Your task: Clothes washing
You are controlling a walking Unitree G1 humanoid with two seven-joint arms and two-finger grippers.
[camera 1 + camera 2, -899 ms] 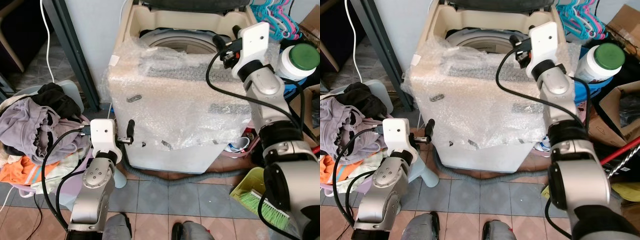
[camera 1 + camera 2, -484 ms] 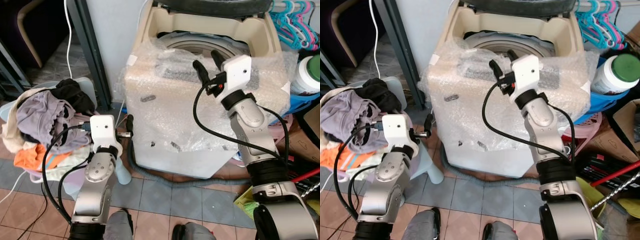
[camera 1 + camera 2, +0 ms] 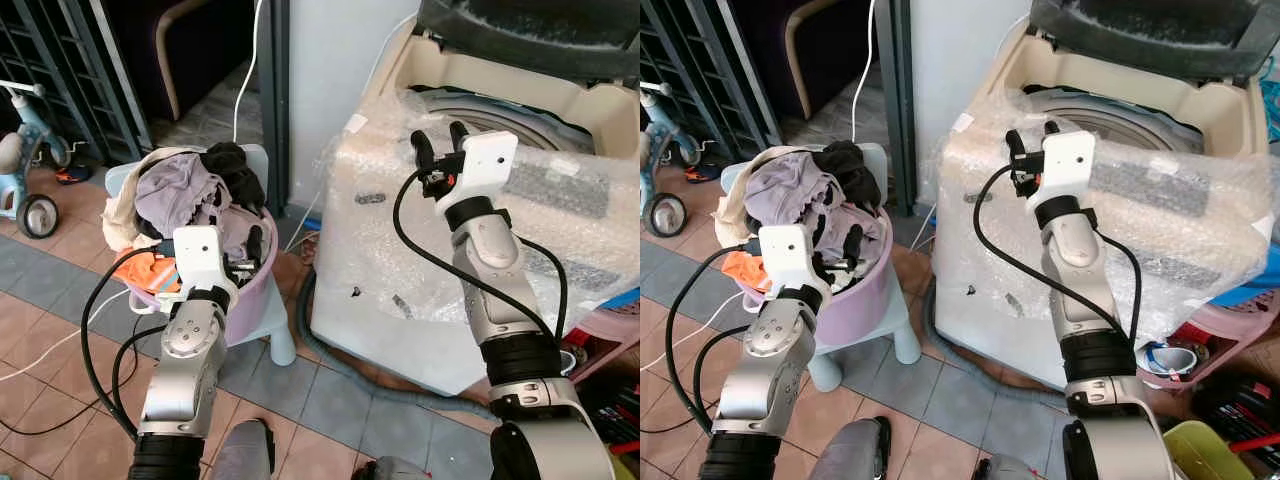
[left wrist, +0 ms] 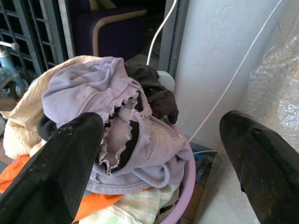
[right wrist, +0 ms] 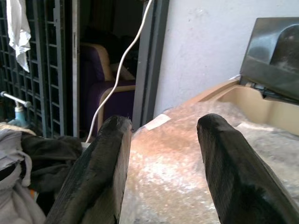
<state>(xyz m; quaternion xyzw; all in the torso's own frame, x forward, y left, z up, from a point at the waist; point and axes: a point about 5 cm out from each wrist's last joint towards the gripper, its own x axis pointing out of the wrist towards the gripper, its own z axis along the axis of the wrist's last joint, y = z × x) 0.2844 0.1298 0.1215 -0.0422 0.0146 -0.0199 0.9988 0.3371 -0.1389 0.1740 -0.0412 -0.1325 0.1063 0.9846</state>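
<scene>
A heap of clothes [image 3: 185,185], lilac, black, cream and orange, fills a pink basin [image 3: 865,275] on a pale blue stool [image 3: 280,340]. To its right stands the top-loading washing machine [image 3: 380,290], wrapped in bubble wrap, its lid up and its drum [image 3: 500,110] exposed. My left gripper [image 3: 245,255] is open at the basin's near rim, its fingers [image 4: 56,172] spread on either side of the lilac garment [image 4: 93,88] and holding nothing. My right gripper [image 3: 438,142] is open and empty above the machine's front left corner.
A child's tricycle [image 3: 25,170] and a metal grille [image 3: 60,60] stand at the left. A white cable [image 3: 245,70] hangs down the wall behind the basin. A grey hose [image 3: 330,340] lies on the tiles at the machine's foot. A pink tub [image 3: 600,330] sits at the right.
The camera has swung left, bringing the tricycle into view. My right gripper has come back from the drum's far right rim to the machine's front left corner.
</scene>
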